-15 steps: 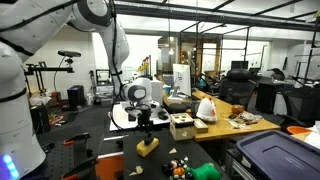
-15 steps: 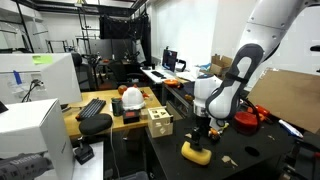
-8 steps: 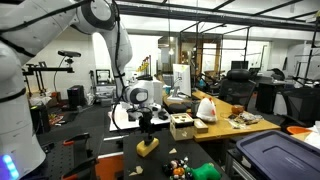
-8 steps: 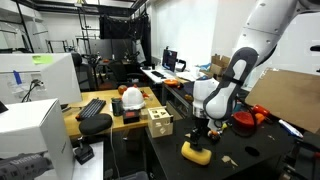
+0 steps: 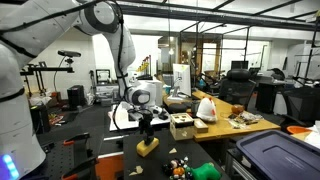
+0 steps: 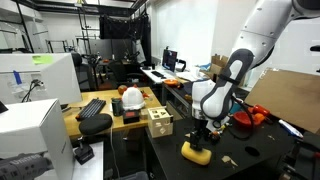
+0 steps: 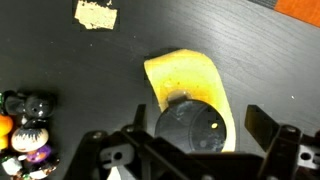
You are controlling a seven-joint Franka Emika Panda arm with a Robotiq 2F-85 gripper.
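Observation:
A yellow wedge-shaped block (image 7: 185,75) lies on the black tabletop, with a black round knob (image 7: 190,125) on its near end. My gripper (image 7: 180,132) hangs straight above it, open, one finger on each side of the block and the black knob between them. In both exterior views the gripper (image 5: 147,128) (image 6: 199,134) hovers just over the yellow block (image 5: 148,146) (image 6: 196,153), apart from it.
A wooden box (image 5: 182,126) (image 6: 158,122) stands at the edge of the neighbouring table. Small toy figures (image 7: 25,125) (image 5: 178,167) lie near the block. A tan scrap (image 7: 97,14) lies farther off. A blue bin (image 5: 275,155) stands nearby, and a keyboard (image 6: 92,108) lies on the wooden table.
The upper arm has shifted a little; the gripper stays open above the yellow block, almost where it was.

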